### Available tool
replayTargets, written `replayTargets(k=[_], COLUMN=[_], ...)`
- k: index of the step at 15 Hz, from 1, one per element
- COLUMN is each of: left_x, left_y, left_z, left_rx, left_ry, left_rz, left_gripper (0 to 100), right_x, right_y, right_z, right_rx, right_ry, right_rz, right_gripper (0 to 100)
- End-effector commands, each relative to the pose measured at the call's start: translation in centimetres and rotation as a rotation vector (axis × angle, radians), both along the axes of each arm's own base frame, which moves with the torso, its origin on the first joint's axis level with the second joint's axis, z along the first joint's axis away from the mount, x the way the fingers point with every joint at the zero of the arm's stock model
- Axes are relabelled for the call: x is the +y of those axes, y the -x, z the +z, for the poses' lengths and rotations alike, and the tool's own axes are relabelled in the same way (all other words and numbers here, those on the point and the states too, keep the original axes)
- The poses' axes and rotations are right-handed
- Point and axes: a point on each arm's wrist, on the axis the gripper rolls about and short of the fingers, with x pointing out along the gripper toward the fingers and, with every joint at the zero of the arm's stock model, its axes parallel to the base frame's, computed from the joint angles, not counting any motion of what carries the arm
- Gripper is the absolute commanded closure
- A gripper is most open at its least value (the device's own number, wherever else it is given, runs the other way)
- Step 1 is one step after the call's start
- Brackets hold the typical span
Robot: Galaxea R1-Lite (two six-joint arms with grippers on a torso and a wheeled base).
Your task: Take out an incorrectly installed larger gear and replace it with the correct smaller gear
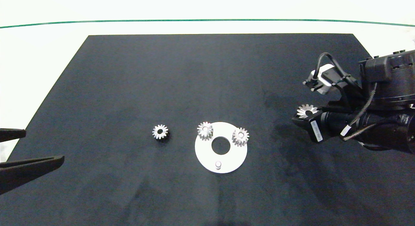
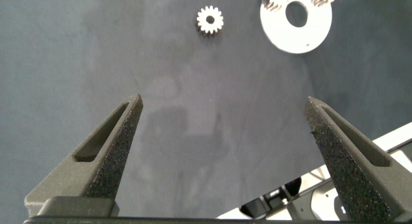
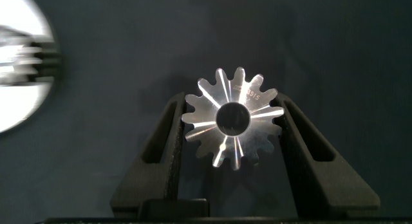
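Your right end effector is clamped on the larger gear, holding it flat with its centre hole facing up, well off to the right of the white disc and clear of it, so judge the set-down spot away from that disc. Your left end effector stands apart and empty far to the disc's left, and it is the nearer arm to the smaller gear, which lies flat on the tabletop just left of the disc. That gear shows short blunt teeth, while the disc's near peg stands bare.
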Motion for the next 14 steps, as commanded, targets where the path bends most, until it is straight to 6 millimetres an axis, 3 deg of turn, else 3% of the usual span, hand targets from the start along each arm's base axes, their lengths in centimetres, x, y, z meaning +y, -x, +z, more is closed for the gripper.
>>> replayTargets(k=[1, 5, 14], left_x=[-0.9, -1.7, -2.7], left_y=[-2.2, -4.5, -7.1], left_z=[-0.3, -0.7, -1.4], left_rx=[0.044, 0.067, 0.071], left_ry=[-0.018, -0.034, -0.043], left_rz=[-0.001, 0.011, 0.024], left_gripper=[0, 0, 0], right_x=[-2.8, -4.6, -4.7], right_y=[-0.9, -2.7, -4.2], right_z=[-0.3, -1.2, -3.8], right_rx=[0.013, 0.022, 0.099], right_ry=[-0.031, -0.088, -0.126], right_rz=[-0.125, -0.219, -0.270], right_gripper=[69, 69, 69])
